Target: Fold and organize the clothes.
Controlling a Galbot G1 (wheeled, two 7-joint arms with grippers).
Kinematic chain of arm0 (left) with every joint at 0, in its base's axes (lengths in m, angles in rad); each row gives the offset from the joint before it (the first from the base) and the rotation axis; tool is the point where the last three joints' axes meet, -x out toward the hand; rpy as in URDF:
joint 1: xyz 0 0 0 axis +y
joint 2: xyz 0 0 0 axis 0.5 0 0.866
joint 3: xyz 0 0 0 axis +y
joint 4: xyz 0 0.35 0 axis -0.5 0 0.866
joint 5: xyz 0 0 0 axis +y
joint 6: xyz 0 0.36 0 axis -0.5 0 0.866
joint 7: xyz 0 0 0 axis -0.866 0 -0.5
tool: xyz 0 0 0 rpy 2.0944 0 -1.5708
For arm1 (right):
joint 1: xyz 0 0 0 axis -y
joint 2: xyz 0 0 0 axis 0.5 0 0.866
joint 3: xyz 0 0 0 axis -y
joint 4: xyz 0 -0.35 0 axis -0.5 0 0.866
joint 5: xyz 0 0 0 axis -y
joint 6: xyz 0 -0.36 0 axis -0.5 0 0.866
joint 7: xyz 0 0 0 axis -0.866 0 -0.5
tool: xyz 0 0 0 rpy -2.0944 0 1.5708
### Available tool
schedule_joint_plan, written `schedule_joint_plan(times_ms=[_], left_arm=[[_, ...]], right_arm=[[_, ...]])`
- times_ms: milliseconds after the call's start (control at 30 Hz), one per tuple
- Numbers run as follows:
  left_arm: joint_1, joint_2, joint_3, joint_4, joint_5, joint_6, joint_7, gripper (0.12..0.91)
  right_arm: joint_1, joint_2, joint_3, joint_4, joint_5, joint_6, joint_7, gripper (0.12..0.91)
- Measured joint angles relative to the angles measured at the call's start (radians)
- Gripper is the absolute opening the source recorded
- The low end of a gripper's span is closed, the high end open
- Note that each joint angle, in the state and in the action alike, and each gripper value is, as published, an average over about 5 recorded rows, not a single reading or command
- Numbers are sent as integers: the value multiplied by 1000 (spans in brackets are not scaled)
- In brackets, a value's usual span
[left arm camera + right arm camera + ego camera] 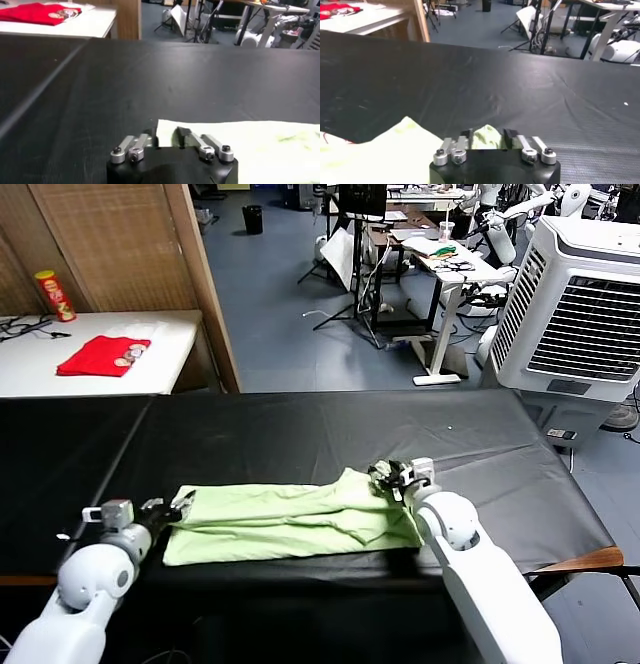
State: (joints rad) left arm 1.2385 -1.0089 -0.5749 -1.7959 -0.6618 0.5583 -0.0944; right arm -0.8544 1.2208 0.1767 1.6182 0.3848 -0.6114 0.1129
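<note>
shirt [290, 519], pale lime-green, lies flat and partly folded in a long band on the black table [300, 434], stretched between my two grippers along the table edge nearest me. its surface is creased, and one sleeve or corner rises in a small peak just beside my right gripper.

my left gripper [172, 508] is down at the shirt's left end. in my left wrist view the fingers [187, 135] stand close on either side of the shirt's corner, with the pale edge running in between them; they are still closing on the cloth there, a little above the table. my left arm [85, 579] reaches in from the near left.

my right gripper [397, 478] is at the shirt's far right corner. in my right wrist view a small fold of green fabric [487, 137] sits between my fingers [510, 135], which are still closing, so i don't yet have hold of the shirt at this end either. my right arm [480, 574] comes up from the near right, across the table edge.

beyond my left gripper, well apart on a white table [100, 354], lies a red garment [103, 355], with a red can [54, 294] standing behind it. a wooden panel [140, 244] rises behind that. well beyond my right gripper stands a white fan unit [575, 314] on the blue-grey floor [290, 324], with desks and stands farther back.
</note>
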Motion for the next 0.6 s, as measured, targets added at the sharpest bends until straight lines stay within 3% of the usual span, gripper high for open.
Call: schedule_joint_plan(times_ms=[67, 133, 333, 467, 600], left_arm=[[1, -7, 0, 3, 18, -14, -5, 163], [3, -15, -1, 3, 40, -29, -10, 132], [13, -43, -6, -2, 92, -50, -14, 130], [18, -52, -7, -15, 104, -51, -10, 133], [29, -50, -17, -33, 104, -55, -8, 241]], right_arm=[[-9, 6, 2, 4, -15, 23, 23, 135], [-20, 13, 6, 9, -31, 48, 45, 127], [-63, 35, 18, 24, -52, 96, 54, 134], [-88, 31, 33, 45, -51, 99, 41, 266], [-113, 13, 49, 79, -50, 99, 28, 463]])
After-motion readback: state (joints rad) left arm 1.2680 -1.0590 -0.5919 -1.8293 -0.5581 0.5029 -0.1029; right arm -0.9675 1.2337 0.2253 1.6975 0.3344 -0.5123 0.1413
